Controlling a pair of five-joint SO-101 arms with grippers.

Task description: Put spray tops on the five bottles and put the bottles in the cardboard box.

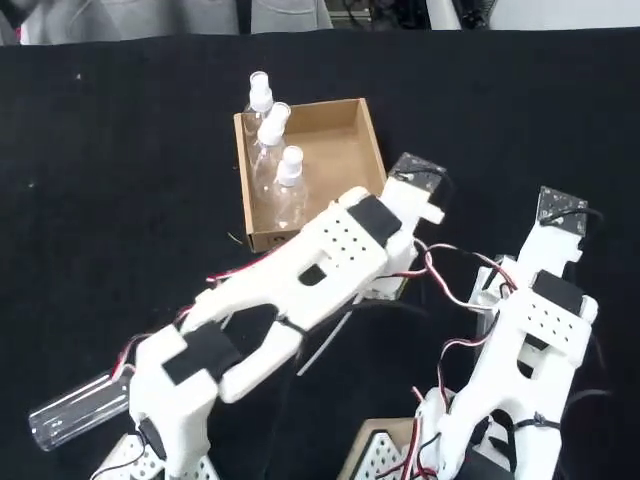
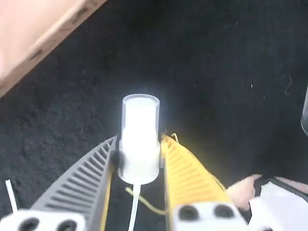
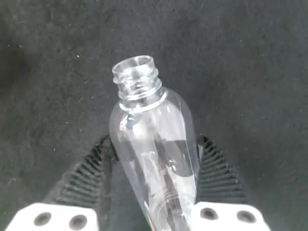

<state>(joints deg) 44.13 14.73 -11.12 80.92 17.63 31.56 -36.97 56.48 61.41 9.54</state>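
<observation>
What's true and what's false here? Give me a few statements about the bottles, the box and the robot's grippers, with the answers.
1. Three clear plastic bottles, each with a sprayer fitted, lie in the brown cardboard box. True.
2. The left gripper is shut on a white spray top. True.
3. The clear bottle in the right gripper already has a sprayer. False: its threaded neck is open.
4. The table's cloth is white. False: the cloth is black.

One camera looks down from high over the whole black desk [image 1: 100, 150], and a little one on each wrist peers past the left hand [image 2: 139, 140] or the right hand [image 3: 154, 139], very close to that same desk.
</observation>
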